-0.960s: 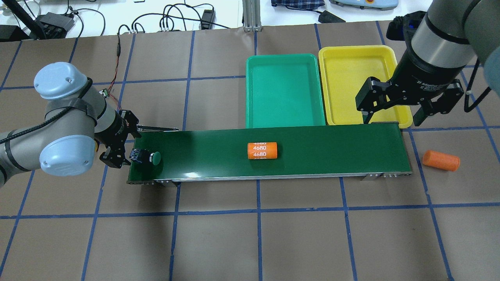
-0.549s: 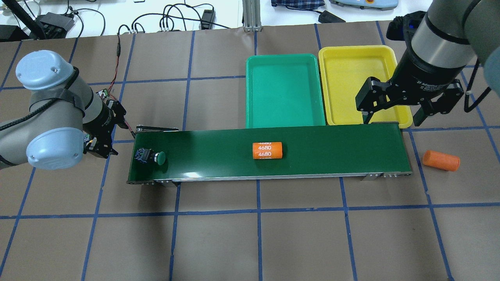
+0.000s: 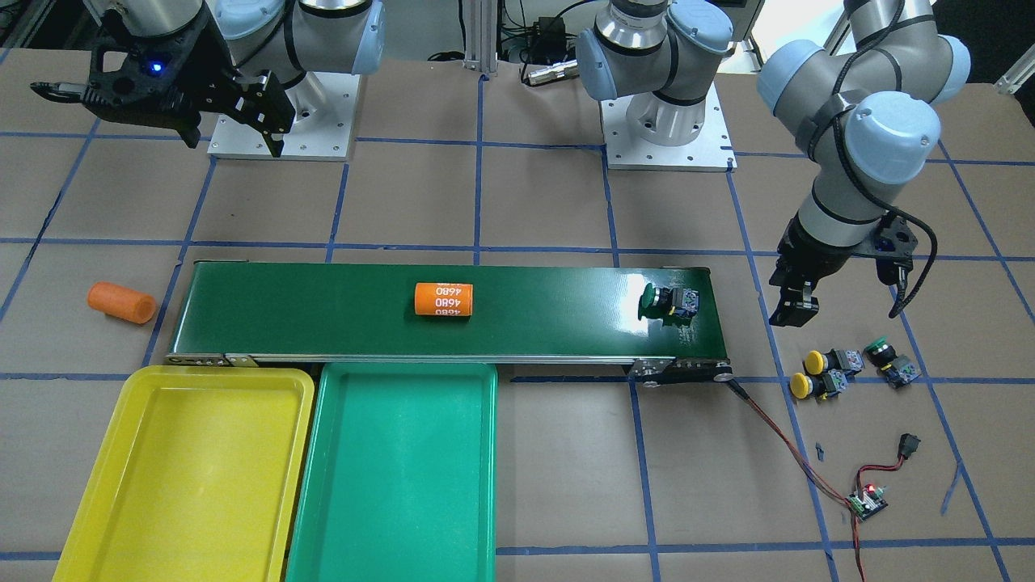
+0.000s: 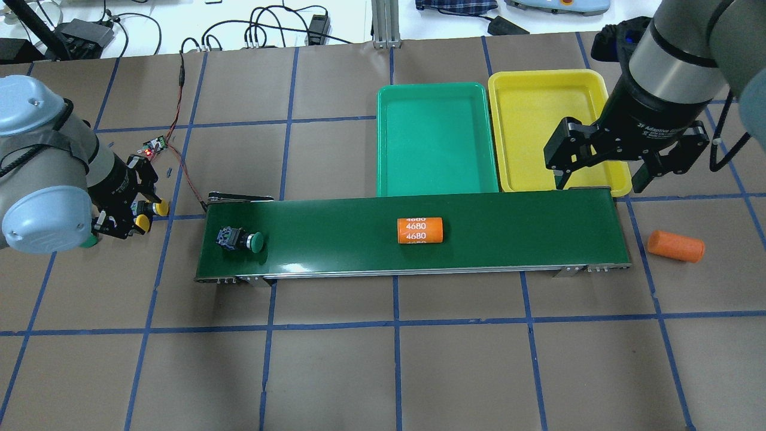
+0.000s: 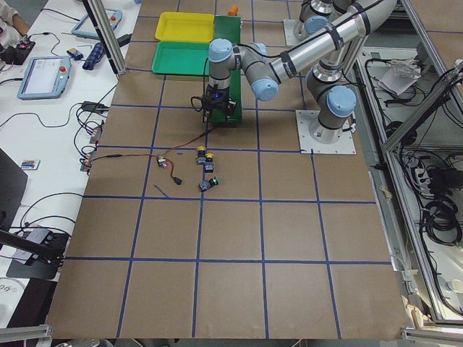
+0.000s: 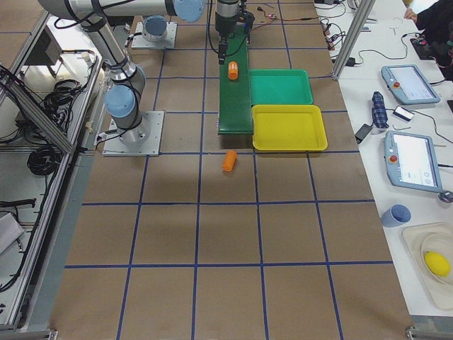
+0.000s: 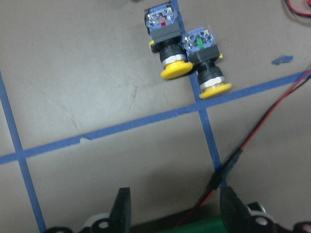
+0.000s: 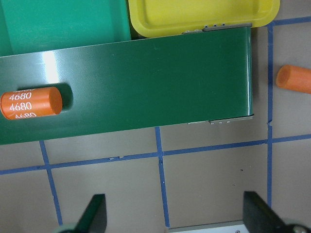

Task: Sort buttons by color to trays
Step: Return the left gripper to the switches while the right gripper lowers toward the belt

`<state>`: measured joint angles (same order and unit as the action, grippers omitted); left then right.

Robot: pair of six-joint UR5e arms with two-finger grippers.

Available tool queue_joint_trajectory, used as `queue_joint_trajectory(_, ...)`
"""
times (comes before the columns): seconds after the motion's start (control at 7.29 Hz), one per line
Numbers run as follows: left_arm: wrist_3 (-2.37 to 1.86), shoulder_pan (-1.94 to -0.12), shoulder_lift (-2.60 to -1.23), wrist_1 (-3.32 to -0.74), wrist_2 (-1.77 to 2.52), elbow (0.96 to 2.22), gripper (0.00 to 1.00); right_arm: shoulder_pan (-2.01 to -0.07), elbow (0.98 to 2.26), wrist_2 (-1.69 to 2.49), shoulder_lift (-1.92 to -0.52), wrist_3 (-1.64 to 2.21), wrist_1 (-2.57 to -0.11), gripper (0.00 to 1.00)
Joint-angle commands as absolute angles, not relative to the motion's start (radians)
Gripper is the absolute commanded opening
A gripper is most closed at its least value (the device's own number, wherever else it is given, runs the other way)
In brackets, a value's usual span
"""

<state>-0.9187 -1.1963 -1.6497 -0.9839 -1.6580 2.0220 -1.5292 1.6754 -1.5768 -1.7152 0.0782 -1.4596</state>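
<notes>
Front view, belt: we are seeing the conveyor belt (image 3: 550,319) carrying the belt button (image 3: 661,301), green-capped and lying on its side near the left arm's end. A printed orange cylinder (image 3: 443,300) is lying near the middle.
Front view, table: the first yellow button (image 3: 818,360), the second yellow button (image 3: 808,385) and the table green button (image 3: 883,353) are lying close together on the paper, past that belt end. A plain orange cylinder (image 3: 121,302) is lying off the other end.
Front view, trays: the yellow tray (image 3: 186,485) and green tray (image 3: 396,485) are sitting side by side, just beside the belt.
Front view, left gripper (image 3: 792,311): it is hanging between the belt end and the loose buttons.
Overhead, right gripper (image 4: 598,184): it is hovering over the belt end by the yellow tray, jaws spread wide, gripping nothing.
Left wrist view: we are looking down on the two yellow buttons, touching each other, beside a blue tape line (image 7: 121,128) and a wire (image 7: 262,131). The jaws are standing apart with nothing between them.
Right wrist view: the fingers are showing wide apart, and the printed cylinder is lying on the belt.
Side views: they are showing the buttons too small for us to add detail.
</notes>
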Motion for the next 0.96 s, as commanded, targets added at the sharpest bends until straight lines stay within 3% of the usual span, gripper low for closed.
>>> queue_joint_trajectory(0.0, -0.852, -1.128, -1.670, -0.980, -1.655, 2.020, 0.63, -1.525, 1.675, -1.580, -1.713, 0.202, -1.474, 1.00)
queue_joint_trajectory(0.41, -0.828, -1.082, -1.741, -0.844, -1.654, 2.017, 0.63, -1.526, 1.677, -1.580, -1.686, 0.618, -1.549, 1.00)
queue_joint_trajectory(0.82, -0.576, -0.981, -1.830, -0.819, -1.657, 1.919, 0.63, -1.528, 1.677, -1.565, -1.684, 0.942, -1.549, 1.00)
